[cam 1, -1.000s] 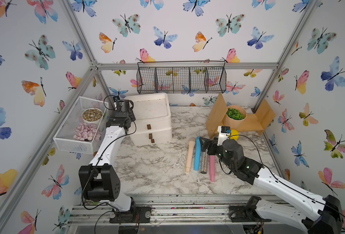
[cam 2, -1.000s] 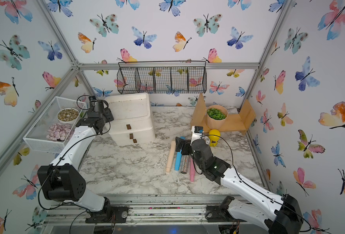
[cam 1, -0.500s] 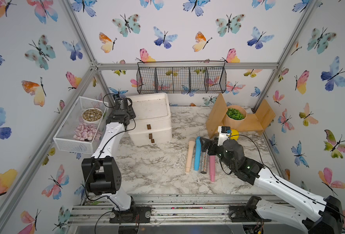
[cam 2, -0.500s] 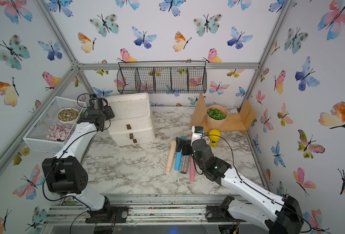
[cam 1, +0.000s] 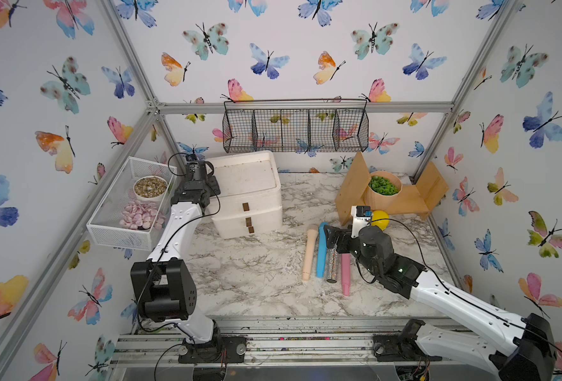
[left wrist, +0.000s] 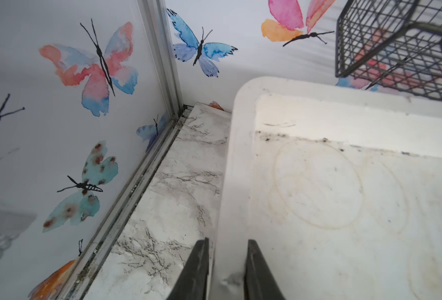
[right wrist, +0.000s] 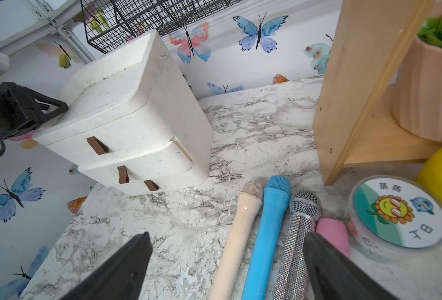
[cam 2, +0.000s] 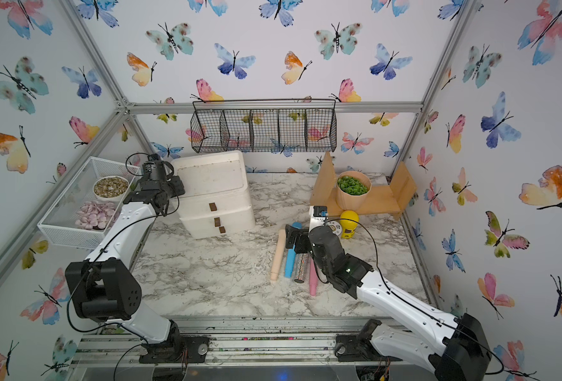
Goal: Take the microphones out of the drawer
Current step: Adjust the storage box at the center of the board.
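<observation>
Centre-left of the frame, the left gripper [left wrist: 226, 241] pinches the raised rim of the white drawer unit [cam 1: 245, 184], likely bracing it. Every drawer is closed, so the microphone inside is hidden. At lower right, the right gripper [right wrist: 226, 235] gapes wide above four loose microphones [cam 1: 322, 254].

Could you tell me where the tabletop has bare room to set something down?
Free: marble between drawer unit, cream microphone and front rail; also between drawer unit and wooden shelf. Crowded: around the microphones, round tub, yellow object.

left fingers [left wrist: 196, 270] narrow — right fingers [right wrist: 121, 272] wide
</observation>
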Controlling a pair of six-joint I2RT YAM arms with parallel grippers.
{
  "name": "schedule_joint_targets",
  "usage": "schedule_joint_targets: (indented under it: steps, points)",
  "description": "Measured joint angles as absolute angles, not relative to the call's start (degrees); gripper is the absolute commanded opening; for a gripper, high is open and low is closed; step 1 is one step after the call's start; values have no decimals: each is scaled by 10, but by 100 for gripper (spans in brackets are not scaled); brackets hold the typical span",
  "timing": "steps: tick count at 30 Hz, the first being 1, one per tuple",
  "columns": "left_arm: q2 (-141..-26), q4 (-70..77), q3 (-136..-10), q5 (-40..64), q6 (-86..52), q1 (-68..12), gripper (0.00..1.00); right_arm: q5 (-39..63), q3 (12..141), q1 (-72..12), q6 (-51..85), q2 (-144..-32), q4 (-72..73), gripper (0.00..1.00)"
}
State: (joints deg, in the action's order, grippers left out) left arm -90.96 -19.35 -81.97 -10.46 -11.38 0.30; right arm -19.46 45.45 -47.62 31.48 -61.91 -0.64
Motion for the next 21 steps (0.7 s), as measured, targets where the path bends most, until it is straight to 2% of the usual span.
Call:
schedule_joint_targets:
  steps: [2, 13, 16, 21]
  points:
    - [-896, -196, -806, -119, -121, -9, 17, -190, 456, -476, 313, -629, -2, 98]
    - [-844, -201, -756, -168, -196, -79, 16, -105, 445, -476, 319, -663, 48, 98]
    - [-836, -204, -750, -170, -216, -93, 14, -78, 423, -476, 326, -673, 75, 93]
    - [-833, -207, -747, -174, -234, -111, 14, -24, 398, -476, 342, -722, 127, 71]
